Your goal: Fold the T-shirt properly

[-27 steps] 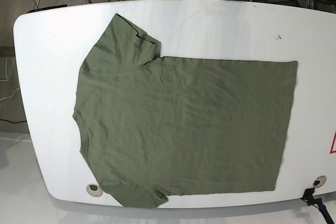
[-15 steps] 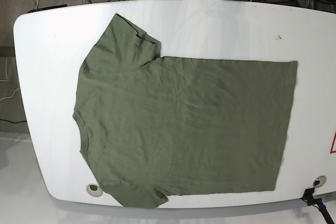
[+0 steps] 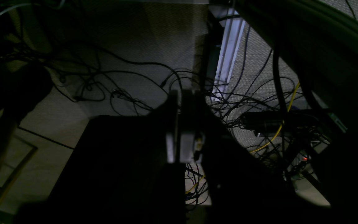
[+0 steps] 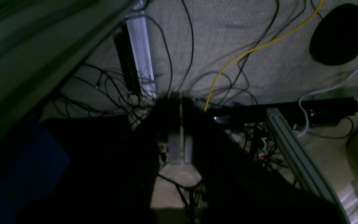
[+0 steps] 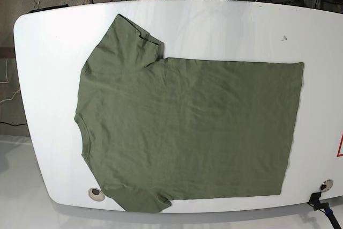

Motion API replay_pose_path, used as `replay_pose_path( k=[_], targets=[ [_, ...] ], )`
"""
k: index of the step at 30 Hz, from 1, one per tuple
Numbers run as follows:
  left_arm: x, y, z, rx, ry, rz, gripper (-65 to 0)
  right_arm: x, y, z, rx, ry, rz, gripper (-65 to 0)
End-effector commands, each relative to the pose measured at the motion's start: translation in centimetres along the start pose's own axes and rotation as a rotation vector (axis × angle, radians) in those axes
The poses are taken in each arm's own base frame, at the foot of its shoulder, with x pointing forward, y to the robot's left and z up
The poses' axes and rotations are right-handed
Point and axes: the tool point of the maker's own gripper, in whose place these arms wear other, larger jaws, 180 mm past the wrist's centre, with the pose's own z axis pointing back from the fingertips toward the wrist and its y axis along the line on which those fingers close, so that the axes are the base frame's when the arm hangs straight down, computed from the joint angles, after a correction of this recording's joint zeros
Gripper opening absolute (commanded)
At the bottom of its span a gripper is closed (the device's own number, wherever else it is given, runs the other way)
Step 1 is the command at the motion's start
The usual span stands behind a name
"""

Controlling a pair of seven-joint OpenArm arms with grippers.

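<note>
I see the T-shirt (image 5: 187, 127), soft wrinkled olive cotton, spread flat on the glossy white rounded counter (image 5: 48, 79), collar toward the base view's left. My base and wrist cameras show the arms: left pincer (image 3: 182, 130) and right pincer (image 4: 177, 130) both clenched empty, aimed at cable-strewn floor (image 4: 244, 31).
</note>
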Motion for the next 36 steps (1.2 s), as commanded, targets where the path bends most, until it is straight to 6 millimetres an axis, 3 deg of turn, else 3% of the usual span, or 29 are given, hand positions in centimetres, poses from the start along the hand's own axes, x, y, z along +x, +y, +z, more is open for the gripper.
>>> replay_pose_path(
  k=[1, 8, 33, 34, 36],
  targets=[
    [-0.3, 0.1, 0.0, 0.003, 0.002, 0.001, -64.6, -0.4, 0.0, 0.0, 0.004, 0.006, -0.005, -65.0],
    [0.8, 0.1, 0.0, -0.004, -0.022, -0.001, -65.0, 0.4, 0.1, 0.0, 0.010, -0.011, -0.001, -65.0],
    [0.1, 0.3, 0.0, 0.000, -0.010, -0.001, -65.0, -0.4, -0.2, 0.0, 0.002, 0.000, 0.002, -65.0],
    [1.1, 0.3, 0.0, 0.003, -0.033, 0.005, -65.0, 0.0, 0.4, 0.0, 0.018, -0.010, 0.000, -64.6],
    [0.9, 0.6, 0.0, 0.006, -0.028, 0.004, -65.0, 0.2, 0.2, 0.0, 0.015, -0.015, -0.001, -64.6]
  ],
)
